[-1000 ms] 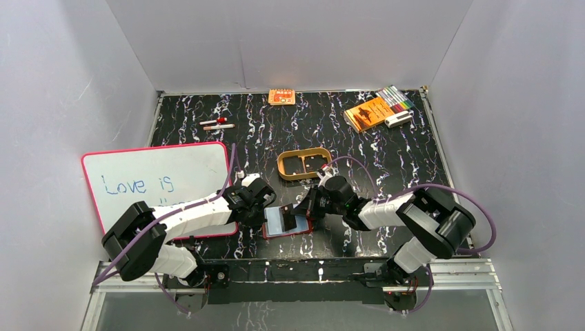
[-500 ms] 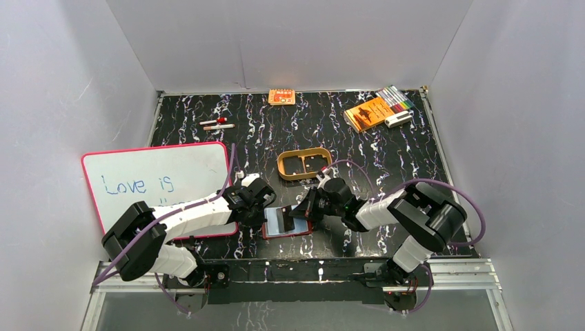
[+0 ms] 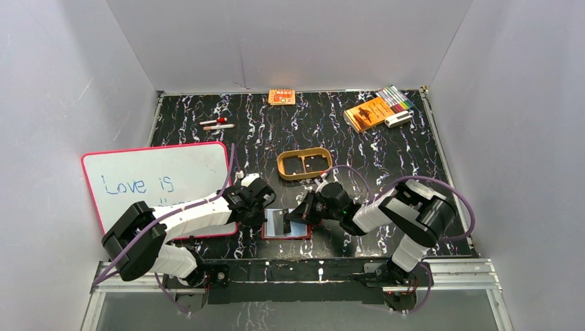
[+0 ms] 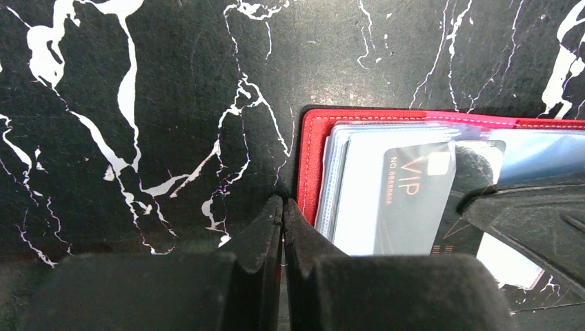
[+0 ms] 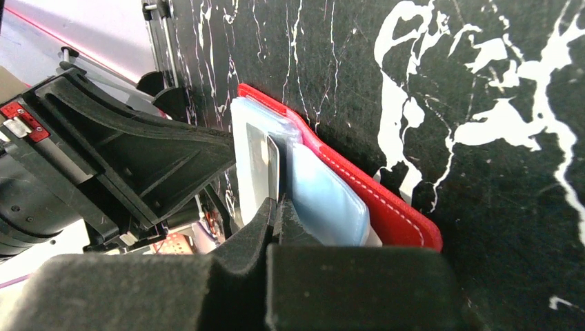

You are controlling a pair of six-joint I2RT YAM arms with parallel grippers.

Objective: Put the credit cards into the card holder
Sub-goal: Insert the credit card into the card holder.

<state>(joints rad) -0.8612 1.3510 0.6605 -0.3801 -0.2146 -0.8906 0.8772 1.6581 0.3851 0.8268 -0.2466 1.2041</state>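
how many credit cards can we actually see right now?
1 for certain: the dark VIP card, pinched in the right gripper over the open card holder. A dark shape beside it may be a second; the sleeves could hide more.

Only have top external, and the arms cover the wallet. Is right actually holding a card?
Observer: Yes. In the right wrist view the right gripper is shut on a thin dark card, edge-on between the clear sleeves of the wallet.
Operator: Which card?
Observer: The left wrist view reads VIP on its dark grey face.
Operator: Is left gripping anything?
Observer: The left gripper is shut with nothing visible between its tips. They sit just beside the wallet's red edge.
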